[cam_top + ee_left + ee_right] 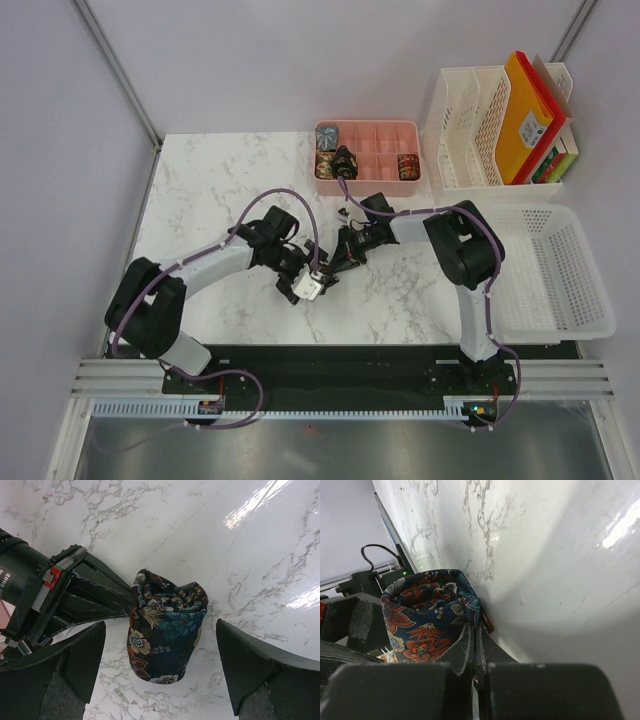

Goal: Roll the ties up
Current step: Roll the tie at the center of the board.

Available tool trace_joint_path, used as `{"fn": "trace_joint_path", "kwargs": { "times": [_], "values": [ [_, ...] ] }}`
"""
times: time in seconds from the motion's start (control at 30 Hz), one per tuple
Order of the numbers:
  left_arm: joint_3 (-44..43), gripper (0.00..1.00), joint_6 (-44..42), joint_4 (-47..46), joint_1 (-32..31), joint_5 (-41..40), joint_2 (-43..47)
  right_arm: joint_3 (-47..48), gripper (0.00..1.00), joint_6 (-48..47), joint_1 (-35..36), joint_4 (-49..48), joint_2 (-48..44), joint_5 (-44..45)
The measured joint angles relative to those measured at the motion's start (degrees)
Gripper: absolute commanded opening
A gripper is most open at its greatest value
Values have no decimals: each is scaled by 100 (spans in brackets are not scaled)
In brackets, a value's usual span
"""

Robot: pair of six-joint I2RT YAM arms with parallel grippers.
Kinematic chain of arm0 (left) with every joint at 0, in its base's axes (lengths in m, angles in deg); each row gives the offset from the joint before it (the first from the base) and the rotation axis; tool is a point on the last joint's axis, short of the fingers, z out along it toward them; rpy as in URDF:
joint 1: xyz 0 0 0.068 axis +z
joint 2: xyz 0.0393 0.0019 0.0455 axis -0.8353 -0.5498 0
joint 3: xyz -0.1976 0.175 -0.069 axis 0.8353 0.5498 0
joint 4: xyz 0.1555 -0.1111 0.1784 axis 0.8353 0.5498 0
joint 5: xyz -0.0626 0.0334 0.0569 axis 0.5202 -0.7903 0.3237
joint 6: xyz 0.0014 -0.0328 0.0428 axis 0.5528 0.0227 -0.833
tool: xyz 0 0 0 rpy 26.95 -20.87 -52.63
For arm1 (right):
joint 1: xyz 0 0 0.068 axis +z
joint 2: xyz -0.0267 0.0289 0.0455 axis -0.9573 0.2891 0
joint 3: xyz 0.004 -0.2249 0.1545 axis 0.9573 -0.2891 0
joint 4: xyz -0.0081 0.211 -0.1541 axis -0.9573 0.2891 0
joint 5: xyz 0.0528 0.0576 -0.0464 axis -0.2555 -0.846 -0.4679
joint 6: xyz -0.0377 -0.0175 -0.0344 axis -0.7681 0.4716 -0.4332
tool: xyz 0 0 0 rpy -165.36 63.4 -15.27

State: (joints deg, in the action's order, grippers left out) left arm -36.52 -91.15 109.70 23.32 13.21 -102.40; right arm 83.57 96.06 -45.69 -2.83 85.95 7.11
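A rolled tie (165, 625), dark blue with orange and cream flowers, stands as a coil on the marble table (260, 570). My left gripper (162, 665) is open, one finger on each side of the coil and apart from it. My right gripper (476, 630) is shut on the coil's outer edge, its thin fingers (100, 597) coming in from the left in the left wrist view. From above, both grippers meet at the tie (332, 266) in mid-table. The tie (420, 620) fills the left of the right wrist view.
A pink compartment tray (367, 125) at the back holds four rolled ties (345, 160). A white file rack (465, 130) with orange folders stands at the back right. A white basket (560, 270) lies along the right edge.
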Motion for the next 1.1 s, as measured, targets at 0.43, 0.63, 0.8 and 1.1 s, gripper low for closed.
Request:
{"fn": "trace_joint_path", "kwargs": {
  "times": [0.43,0.63,0.8,1.1],
  "values": [
    [4,80,-745,-308,-7,-153,-435,15,0,2,2,20,2,2],
    [17,73,-964,-372,-20,-160,-601,20,0,4,2,22,2,2],
    [42,68,-1054,-376,-20,-157,-640,42,0,4,2,37,15,2],
    [48,54,-1099,-398,-42,-144,-691,46,0,7,2,37,33,4]
  ]
}}
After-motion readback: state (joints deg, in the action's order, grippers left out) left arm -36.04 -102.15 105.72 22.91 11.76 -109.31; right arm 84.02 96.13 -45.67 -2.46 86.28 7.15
